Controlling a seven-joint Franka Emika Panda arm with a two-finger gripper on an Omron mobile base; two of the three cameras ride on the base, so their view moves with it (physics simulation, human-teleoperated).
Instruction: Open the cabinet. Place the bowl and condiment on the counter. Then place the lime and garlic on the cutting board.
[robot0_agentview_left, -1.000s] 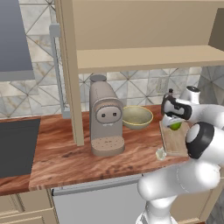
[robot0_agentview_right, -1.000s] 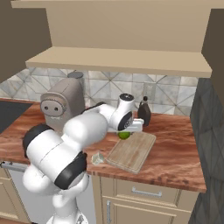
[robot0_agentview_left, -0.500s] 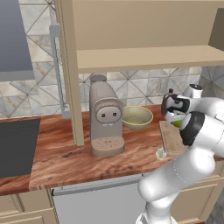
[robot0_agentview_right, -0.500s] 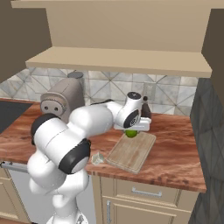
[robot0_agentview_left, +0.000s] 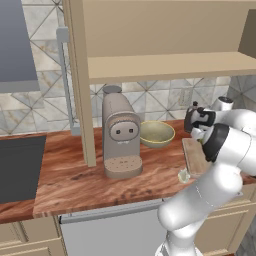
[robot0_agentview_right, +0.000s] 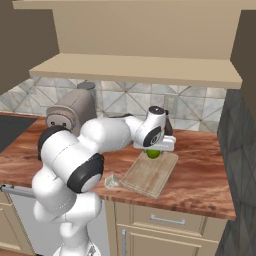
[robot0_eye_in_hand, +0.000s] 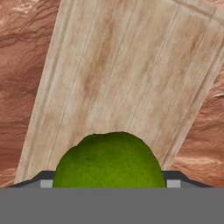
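Left base view: cabinet (robot0_agentview_left: 165, 35) open across top of frame, shelf bare. Bowl (robot0_agentview_left: 156, 133) on counter (robot0_agentview_left: 75, 180) at centre, just right of coffee machine (robot0_agentview_left: 120, 137). Garlic (robot0_agentview_left: 184, 175) low right on counter, just off cutting board (robot0_agentview_left: 195, 157). Gripper (robot0_agentview_left: 200, 131) at right edge, mostly behind arm.

Right base view: lime (robot0_agentview_right: 153, 153) under gripper (robot0_agentview_right: 156, 148) at board's far end (robot0_agentview_right: 150, 175); condiment (robot0_agentview_right: 168, 129) behind wrist, partly hidden.

Hand view: lime (robot0_eye_in_hand: 109, 159) bottom centre between wide-spread tips, over board (robot0_eye_in_hand: 127, 83); contact w/ board can't tell.

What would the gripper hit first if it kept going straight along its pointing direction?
The lime, sitting right between the fingers of the gripper; just beyond it lies the cutting board. How much gap is left under the lime is unclear.
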